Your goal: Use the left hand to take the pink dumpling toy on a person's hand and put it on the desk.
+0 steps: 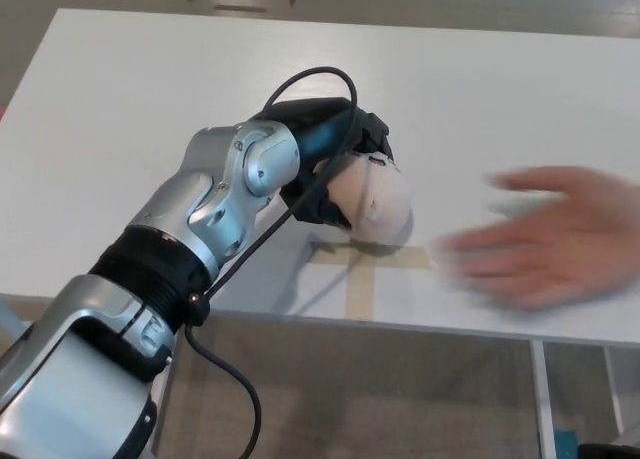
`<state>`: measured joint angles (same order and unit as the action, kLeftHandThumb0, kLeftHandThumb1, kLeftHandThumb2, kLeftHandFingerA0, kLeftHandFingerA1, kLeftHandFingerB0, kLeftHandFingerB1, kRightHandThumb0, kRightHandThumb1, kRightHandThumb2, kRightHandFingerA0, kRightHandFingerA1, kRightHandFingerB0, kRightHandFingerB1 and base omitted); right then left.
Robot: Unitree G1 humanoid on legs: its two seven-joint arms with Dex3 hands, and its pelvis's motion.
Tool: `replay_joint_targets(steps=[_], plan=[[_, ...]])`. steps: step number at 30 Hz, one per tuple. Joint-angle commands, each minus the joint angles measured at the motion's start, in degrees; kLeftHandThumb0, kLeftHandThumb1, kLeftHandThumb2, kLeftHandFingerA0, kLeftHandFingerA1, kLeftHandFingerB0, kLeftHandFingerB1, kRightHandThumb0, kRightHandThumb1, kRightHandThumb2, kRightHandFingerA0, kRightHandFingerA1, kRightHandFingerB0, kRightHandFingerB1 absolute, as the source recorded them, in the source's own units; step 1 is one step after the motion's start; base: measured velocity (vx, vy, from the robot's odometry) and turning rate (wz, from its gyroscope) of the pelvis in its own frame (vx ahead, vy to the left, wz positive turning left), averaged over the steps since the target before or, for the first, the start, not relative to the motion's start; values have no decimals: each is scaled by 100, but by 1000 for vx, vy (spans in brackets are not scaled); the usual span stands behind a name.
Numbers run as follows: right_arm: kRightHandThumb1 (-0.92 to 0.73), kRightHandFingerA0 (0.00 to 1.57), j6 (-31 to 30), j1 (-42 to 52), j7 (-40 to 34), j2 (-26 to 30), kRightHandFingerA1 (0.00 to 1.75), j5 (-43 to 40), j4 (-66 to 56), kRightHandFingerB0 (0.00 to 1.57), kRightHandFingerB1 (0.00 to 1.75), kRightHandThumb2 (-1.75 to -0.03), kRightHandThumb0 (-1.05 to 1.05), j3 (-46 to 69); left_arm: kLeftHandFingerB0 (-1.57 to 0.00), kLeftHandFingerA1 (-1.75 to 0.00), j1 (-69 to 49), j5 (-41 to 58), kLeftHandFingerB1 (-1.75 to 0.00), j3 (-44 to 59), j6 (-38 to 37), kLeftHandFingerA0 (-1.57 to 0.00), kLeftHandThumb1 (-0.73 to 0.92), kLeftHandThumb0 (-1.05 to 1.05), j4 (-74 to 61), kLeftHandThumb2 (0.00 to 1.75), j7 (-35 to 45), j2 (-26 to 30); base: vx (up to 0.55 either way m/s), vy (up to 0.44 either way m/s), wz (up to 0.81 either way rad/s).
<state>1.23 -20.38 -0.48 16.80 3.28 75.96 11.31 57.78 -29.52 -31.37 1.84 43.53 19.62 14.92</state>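
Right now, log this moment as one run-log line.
left hand: shut on pink dumpling toy | toy: off person's hand, low over desk | person's hand: blurred, apart | right hand: not in view

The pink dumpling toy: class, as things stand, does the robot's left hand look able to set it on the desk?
Probably yes. The left hand is closed on the pink dumpling toy just above the desk, over a taped cross; the person's hand, blurred, is off to the side, apart from the toy.
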Motion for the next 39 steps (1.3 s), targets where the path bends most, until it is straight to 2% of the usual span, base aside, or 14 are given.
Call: replay_joint_targets(steps=[1, 7, 9, 15, 16, 18, 20, 23, 24, 27, 28, 31, 32, 39], plan=[[-69, 64, -47, 110, 49, -20, 46, -68, 28, 55, 43, -60, -20, 35, -83, -147, -91, -101, -80, 54, -133, -65, 76, -22, 10, 64, -52, 3, 0, 0, 0], [-69, 64, -62, 139, 19, -35, 46, -26, 31, 55, 43, -60, -20, 4, -82, -147, -143, -110, -82, 83, -169, -65, 76, -21, 19, 64, -65, 4, 0, 0, 0], [-69, 64, -50, 175, 42, -26, 46, -47, 25, 54, 43, -60, -21, 22, -84, -147, -147, -120, -74, 87, -144, -65, 76, -21, -4, 64, -62, -23, 0, 0, 0], [-69, 64, 4, 339, 64, -38, 46, -18, 25, 54, 42, -60, -20, -10, -86, -142, -265, -51, -68, 230, -39, -69, 77, -21, -585, 63, 141, 105, 0, 0, 0], [-69, 63, -8, 325, 62, -31, 45, -13, 27, 53, 42, -61, -20, -14, -82, -145, -210, 33, -83, 358, -55, -69, 76, -21, -788, 65, 209, 195, 0, 0, 0], [-69, 63, -22, 312, 59, -23, 45, -9, 29, 53, 42, -61, -20, -17, -82, -145, -156, 128, -83, 512, -67, -69, 76, -21, -1042, 65, 294, 300, 0, 0, 0], [-69, 63, -16, 352, 77, -1, 45, -20, 24, 53, 42, -61, -20, -10, -77, -144, -178, 221, -95, 708, -94, -71, 78, -22, -1347, 63, 367, 384, 0, 0, 0], [-69, 63, -10, 370, 100, 3, 45, -34, 18, 53, 42, -61, -20, 0, -76, -144, -80, 357, -101, 1000, -200, -72, 79, -22, -1656, 63, 435, 551, 0, 0, 0], [-69, 64, -14, 346, 94, 2, 46, -34, 18, 54, 43, -60, -20, 2, -81, -142, 34, 402, -89, 1138, -279, -73, 79, -23, -1730, 63, 445, 662, 0, 0, 0], [-69, 64, -13, 339, 96, 2, 46, -41, 18, 55, 43, -60, -20, 10, -82, -145, 92, 426, -87, 1238, -319, -73, 77, -23, -1795, 66, 451, 747, 0, 0, 0], [-69, 63, -7, 351, 110, 23, 45, -34, 16, 54, 42, -60, -21, 4, -89, -142, 102, 453, -68, 1398, -379, -77, 77, -25, -1917, 67, 454, 892, 0, 0, 0], [-69, 63, 0, 361, 128, 55, 45, -27, 9, 54, 42, -61, -20, -1, -91, -132, 130, 576, -65, 1739, -587, -82, 77, -25, -2020, 66, 460, 1275, 0, 0, 0], [-69, 63, 0, 359, 125, 54, 45, -21, 4, 54, 42, -61, -20, -9, -90, -117, 168, 653, -63, 1890, -667, -86, 78, -23, -1964, 64, 525, 1479, 0, 0, 0], [-69, 62, 1, 376, 172, 110, 45, -27, 8, 53, 42, -61, -21, 1, -88, -114, 44, 771, -68, 2253, -674, -83, 77, -21, -1959, 63, 715, 2044, 0, 0, 0]])
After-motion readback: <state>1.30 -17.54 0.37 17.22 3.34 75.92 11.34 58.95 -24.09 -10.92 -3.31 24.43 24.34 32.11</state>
